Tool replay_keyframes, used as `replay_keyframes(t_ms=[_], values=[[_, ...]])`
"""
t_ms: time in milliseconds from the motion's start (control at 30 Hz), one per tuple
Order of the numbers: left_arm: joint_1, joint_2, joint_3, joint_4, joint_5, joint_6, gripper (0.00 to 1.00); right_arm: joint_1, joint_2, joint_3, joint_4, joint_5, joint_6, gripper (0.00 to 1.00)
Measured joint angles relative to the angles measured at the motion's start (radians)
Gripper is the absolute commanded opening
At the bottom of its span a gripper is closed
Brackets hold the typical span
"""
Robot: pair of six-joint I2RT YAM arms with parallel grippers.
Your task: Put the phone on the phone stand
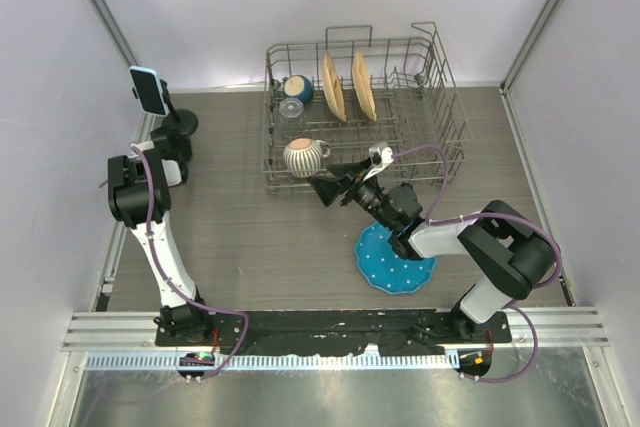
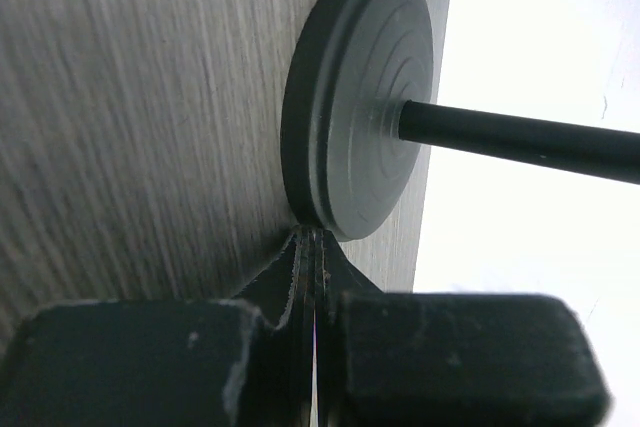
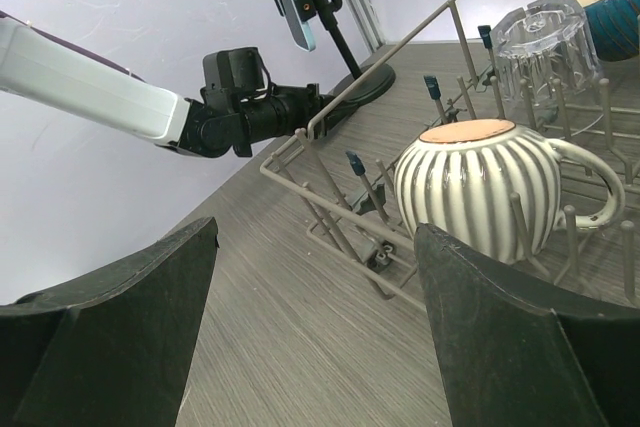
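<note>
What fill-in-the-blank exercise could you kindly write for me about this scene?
The phone sits on the stand at the table's far ____ corner.
The left end effector is ____, its tips by the stand's round base.
The right end effector is ____, facing the striped mug.
The rack holds ____ wooden plates.
Missing words: left, shut, open, two.

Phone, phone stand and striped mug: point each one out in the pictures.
phone [image 1: 151, 92]: top external view, on the middle of its dark face.
phone stand [image 2: 360, 152]: left wrist view, on its round disc base.
striped mug [image 3: 470, 197]: right wrist view, on its ribbed side wall.
</note>
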Motion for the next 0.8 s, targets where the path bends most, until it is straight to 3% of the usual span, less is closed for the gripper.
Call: replay_keyframes(t_ms=[433, 633, 800], values=[[-0.003, 0.032, 0.034, 0.022, 0.006, 0.003, 0.02, -0.007, 0.006, 0.0, 0.01, -0.013, 0.008, 0.85], [-0.002, -0.056, -0.169, 0.143, 0.036, -0.055, 0.04, -0.013, 0.006, 0.0, 0.013, -0.014, 0.008, 0.85], [-0.002, -0.221, -0.386, 0.17, 0.09, -0.103, 0.04, -0.013, 0.004, 0.0, 0.013, -0.014, 0.007, 0.85]])
